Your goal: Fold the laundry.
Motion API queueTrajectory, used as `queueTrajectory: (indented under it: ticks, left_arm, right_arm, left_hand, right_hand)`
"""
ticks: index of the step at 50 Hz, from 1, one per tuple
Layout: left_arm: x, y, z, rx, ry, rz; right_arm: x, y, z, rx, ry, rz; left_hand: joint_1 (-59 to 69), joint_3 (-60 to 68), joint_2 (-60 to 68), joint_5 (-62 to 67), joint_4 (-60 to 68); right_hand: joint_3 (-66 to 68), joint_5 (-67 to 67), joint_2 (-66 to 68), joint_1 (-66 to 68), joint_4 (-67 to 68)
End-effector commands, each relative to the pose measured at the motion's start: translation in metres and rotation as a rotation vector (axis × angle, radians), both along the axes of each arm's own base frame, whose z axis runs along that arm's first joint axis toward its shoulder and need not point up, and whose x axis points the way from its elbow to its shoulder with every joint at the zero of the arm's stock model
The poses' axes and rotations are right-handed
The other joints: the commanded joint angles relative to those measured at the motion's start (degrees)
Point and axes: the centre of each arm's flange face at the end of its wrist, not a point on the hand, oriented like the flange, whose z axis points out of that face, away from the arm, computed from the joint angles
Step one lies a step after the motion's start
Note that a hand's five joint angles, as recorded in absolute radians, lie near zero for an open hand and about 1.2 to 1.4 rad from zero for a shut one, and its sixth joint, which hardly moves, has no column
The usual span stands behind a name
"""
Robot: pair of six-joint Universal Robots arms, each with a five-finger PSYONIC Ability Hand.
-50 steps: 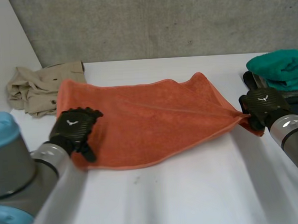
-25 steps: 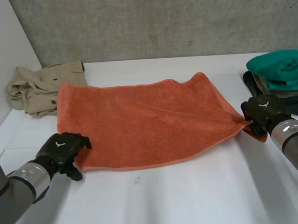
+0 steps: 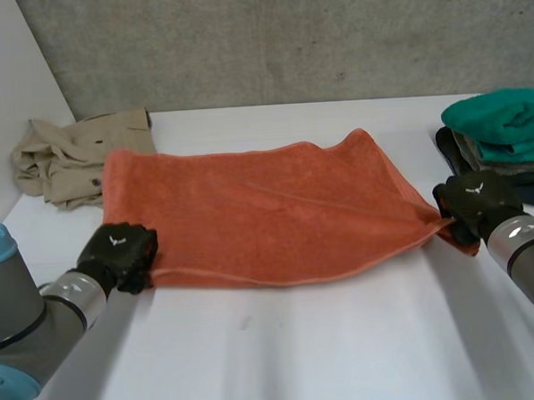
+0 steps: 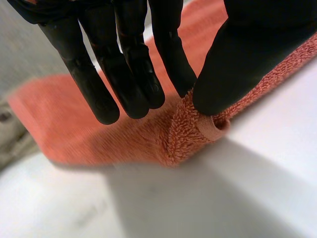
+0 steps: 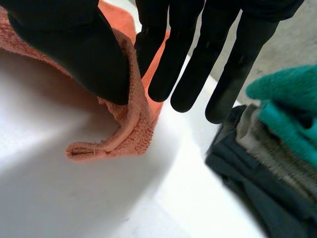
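Left hand (image 3: 117, 253) has moved out to the cloth's near left corner and closed on it since a second ago. The near hem has drawn up straighter with it, while the right hand (image 3: 471, 203) has hardly budged.

We've got the orange towel (image 3: 259, 218) spread flat across the middle of the counter (image 3: 329, 358). Its far edge lies toward the grey wall (image 3: 285, 38), and its near edge is a slightly bowed line between the two hands. On our side of that hem lies a broad stretch of bare white counter.

At the towel's far left corner sits a crumpled beige garment (image 3: 63, 157), touching it or just beside it; we can't tell which. On the right the room is tighter. A folded green cloth (image 3: 500, 116) rests on dark clothes (image 3: 525, 173), close behind the right hand and apart from the orange towel.

Each hand carries a small white emblem on its back, too small for us to read.

Now the fingers. In the left wrist view the fingers (image 4: 131, 74) hang straight, and the thumb (image 4: 247, 64) presses the towel's corner against the nearest of them. It's a pinch, with a little fold of terry poking out below. In the right wrist view it's the same: fingers (image 5: 183, 69) straight and slightly spread, thumb (image 5: 84, 49) clamping the hemmed corner against them. The corner's tip curls in the air above the counter.
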Motion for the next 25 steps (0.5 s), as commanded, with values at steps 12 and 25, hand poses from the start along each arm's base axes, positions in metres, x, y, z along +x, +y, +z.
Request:
queueTrajectory:
  ticks: [12, 25]
  left_arm:
    - [0.002, 0.039, 0.182, -0.532, 0.105, 0.006]
    - [-0.005, 0.0, 0.099, -0.228, -0.091, 0.014]
  right_arm:
    - [-0.006, 0.049, 0.163, -0.186, 0.23, 0.064]
    - [0.014, 0.019, 0.111, 0.045, 0.325, 0.161]
  left_hand:
    - [13.78, 11.92, 11.62, 14.52, 11.43]
    - [13.78, 11.92, 11.62, 14.52, 11.43]
  right_hand:
    - [12.13, 12.08, 12.33, 16.4, 11.45]
    - [12.13, 12.08, 12.33, 16.4, 11.45]
